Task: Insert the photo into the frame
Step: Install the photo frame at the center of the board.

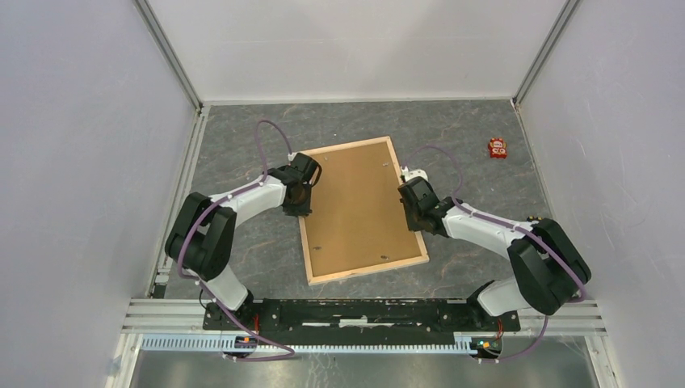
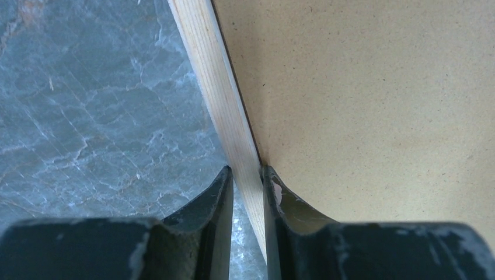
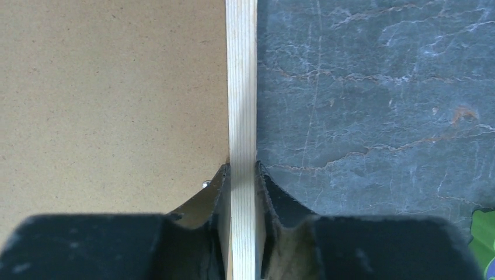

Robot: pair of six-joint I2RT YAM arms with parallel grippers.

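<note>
From above, we see the frame (image 1: 367, 269) lying flat on the table (image 1: 242, 137) between the arms, backing board (image 1: 355, 206) facing up. Through the left wrist, the left gripper (image 2: 246, 175) pinches its left rail. Through the right wrist, the right gripper (image 3: 241, 172) clamps the opposite rail. We judge it light, stiff but thin, with smooth wood, so both long rails want an even, gentle hold.

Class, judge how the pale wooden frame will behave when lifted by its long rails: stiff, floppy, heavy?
Probably stiff: the frame has straight wooden rails. Likely light: thin rails around a backing board. The left gripper and right gripper pinch narrow rails, so it may pivot.
</note>
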